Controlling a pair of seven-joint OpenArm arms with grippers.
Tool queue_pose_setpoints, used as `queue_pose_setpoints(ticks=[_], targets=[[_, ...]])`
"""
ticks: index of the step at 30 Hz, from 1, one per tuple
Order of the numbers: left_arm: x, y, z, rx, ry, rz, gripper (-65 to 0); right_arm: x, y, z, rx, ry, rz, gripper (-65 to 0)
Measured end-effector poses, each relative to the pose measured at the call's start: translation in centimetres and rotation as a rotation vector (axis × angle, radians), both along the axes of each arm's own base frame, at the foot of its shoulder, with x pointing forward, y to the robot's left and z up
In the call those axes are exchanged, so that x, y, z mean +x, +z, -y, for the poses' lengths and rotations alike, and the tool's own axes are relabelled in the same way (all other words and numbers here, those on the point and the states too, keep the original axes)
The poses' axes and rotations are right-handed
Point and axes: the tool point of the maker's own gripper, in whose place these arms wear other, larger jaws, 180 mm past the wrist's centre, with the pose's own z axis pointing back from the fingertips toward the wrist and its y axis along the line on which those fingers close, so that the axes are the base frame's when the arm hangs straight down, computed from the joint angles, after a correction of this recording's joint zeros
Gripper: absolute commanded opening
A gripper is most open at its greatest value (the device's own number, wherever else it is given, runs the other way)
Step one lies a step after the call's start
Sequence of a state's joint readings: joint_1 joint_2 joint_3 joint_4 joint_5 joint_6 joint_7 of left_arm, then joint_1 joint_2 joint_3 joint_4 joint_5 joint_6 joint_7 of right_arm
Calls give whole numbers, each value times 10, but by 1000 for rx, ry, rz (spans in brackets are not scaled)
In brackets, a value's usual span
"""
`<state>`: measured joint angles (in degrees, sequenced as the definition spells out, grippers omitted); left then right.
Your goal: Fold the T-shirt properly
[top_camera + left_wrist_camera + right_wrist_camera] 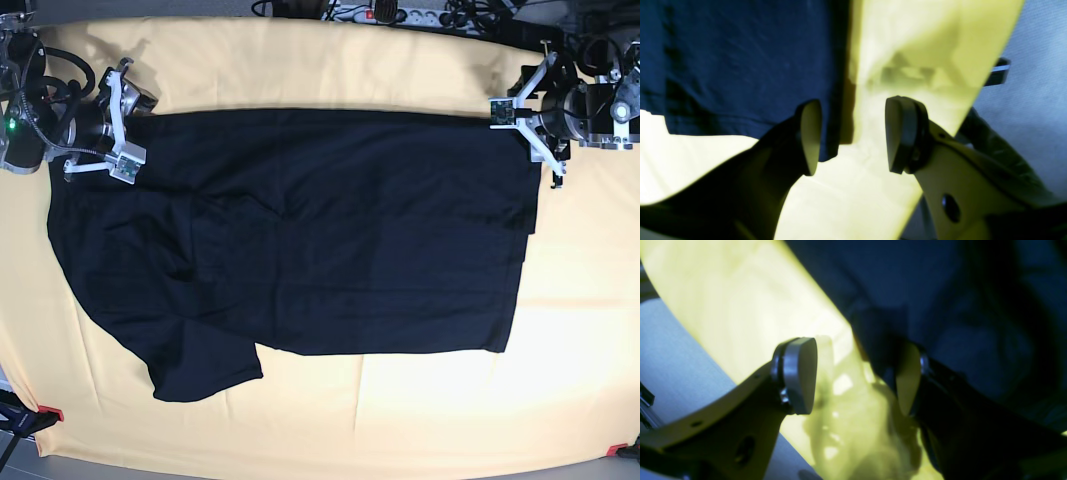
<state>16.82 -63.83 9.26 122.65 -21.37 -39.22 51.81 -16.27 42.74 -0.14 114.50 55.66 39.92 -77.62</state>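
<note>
Left wrist view, closest in, shows the left gripper [853,136] with its jaws apart and nothing between them but the yellow table cover [873,186]; the dark corner of the T-shirt [740,66] lies just beside the left-hand pad, which overlaps its hem edge. In the right wrist view the right gripper [857,376] also stands apart, one pad over bare cover at frame centre-left, the other against the edge of the rumpled cloth. Farther off, the base view has the black shirt spread across the middle of the cover, with one arm at its upper left corner and the other at its upper right. I judge the garment light, limp and prone to bunching, so the corners and hem edges under each gripper look like the best places to pinch.
</note>
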Motion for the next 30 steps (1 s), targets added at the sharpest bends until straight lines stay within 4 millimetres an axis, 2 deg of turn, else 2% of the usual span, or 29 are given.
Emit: queue_pose_setpoints(ticks=[4, 6, 12, 20, 30], targets=[[5, -3, -4, 28, -5, 51, -272, -8, -10, 12, -48, -27, 13, -277], [9, -2, -6, 38, 1, 74, -272, -14, -14, 17, -59, -46, 11, -277], [16, -1, -4, 23, -24, 115, -272, -20, -16, 14, -19, -83, 17, -277], [24, -20, -33, 55, 8, 109, -272, -19, -16, 14, -19, -91, 17, -277], [34, -23, -31, 1, -23, 161, -272, -16, -14, 11, -4, -92, 32, -277]])
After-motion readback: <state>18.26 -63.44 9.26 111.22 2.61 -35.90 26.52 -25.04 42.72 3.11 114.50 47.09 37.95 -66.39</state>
